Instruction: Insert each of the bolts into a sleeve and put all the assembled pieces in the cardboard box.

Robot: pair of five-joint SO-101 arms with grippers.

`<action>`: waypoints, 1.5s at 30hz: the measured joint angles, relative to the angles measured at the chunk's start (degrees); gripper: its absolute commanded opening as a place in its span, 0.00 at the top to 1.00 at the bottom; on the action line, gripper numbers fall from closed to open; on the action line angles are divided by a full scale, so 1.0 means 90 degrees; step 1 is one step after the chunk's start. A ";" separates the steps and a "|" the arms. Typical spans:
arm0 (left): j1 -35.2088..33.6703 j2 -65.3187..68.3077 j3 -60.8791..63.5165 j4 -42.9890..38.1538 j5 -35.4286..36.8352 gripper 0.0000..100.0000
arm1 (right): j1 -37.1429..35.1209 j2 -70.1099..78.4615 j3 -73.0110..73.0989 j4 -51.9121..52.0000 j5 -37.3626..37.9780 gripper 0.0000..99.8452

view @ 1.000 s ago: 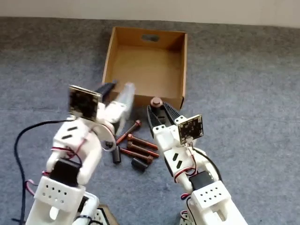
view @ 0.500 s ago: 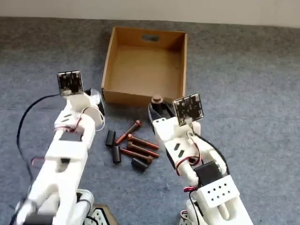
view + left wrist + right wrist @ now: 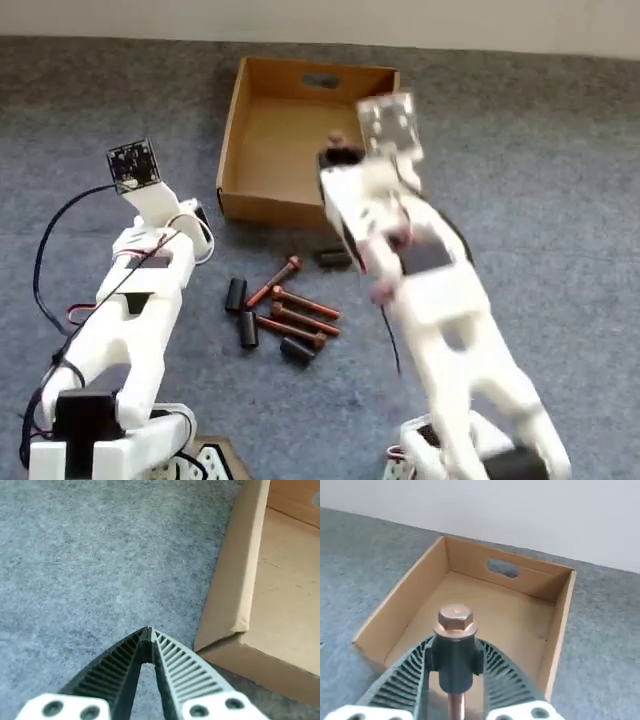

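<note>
While the right gripper is clamped on a dark sleeve with a copper bolt standing head-up through it, we see this assembled piece held above the near part of the cardboard box, in the upper centre of the high view. The left gripper has its fingers pressed together on nothing and sits low over the carpet, just beside the box's near left corner.

We judge the drop to be the step in hand, and several things could spoil it. The fingers grip the sleeve and not the bolt, so the bolt is kept in only by its head resting on top. If the wrist tips, it could slide out and the pair would land apart. Letting go too close to the near wall could bounce the piece back onto the carpet.

Several loose bolts and loose sleeves lie in the lower centre of the high view, close to both arms. A careless return sweep could scatter them. The left arm, so near the corner, could also nudge the box.
</note>
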 measured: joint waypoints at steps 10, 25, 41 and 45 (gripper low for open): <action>0.0000 0.0000 0.0000 0.0000 0.0000 0.99 | 0.0234 0.4484 -0.3770 0.0977 0.0000 0.99; 0.0049 0.0000 0.0000 -0.0010 0.0000 0.99 | 0.0615 0.7385 -0.7893 0.4083 -0.0908 0.99; 0.0049 0.0000 0.0000 -0.0039 0.0010 0.99 | 0.0615 0.9280 -1.0618 0.6066 -0.0899 0.99; 0.0049 0.0000 0.0000 -0.0039 0.0010 0.99 | 0.0615 0.9534 -1.0745 0.6076 -0.0899 0.99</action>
